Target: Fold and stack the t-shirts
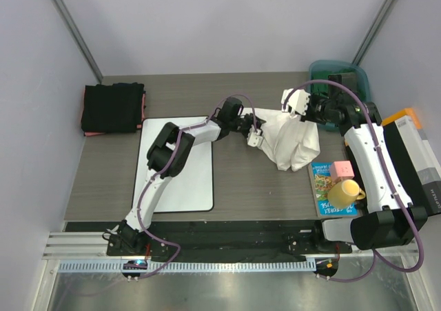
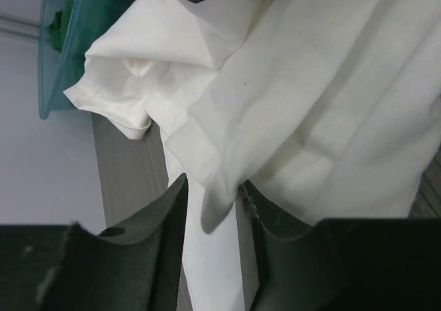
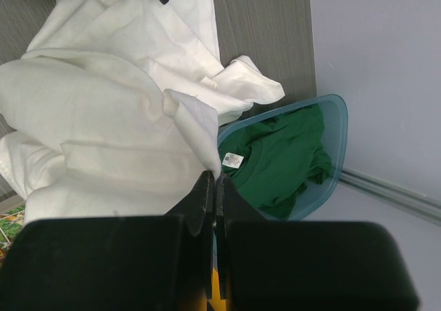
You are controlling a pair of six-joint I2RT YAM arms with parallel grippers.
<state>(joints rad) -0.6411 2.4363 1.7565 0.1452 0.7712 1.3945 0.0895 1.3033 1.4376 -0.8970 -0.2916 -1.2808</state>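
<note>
white t-shirt [image 1: 293,142] is pinched at an edge by the closed right gripper [image 3: 213,176] so it's partly lifted from the table [image 1: 262,187], and a drooping fold is framed between the left gripper's [image 2: 217,201] half-spread jaws, probably so it can get spread flat

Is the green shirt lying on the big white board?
No, the green shirt sits crumpled inside the see-through blue tub, not on any board.
</note>
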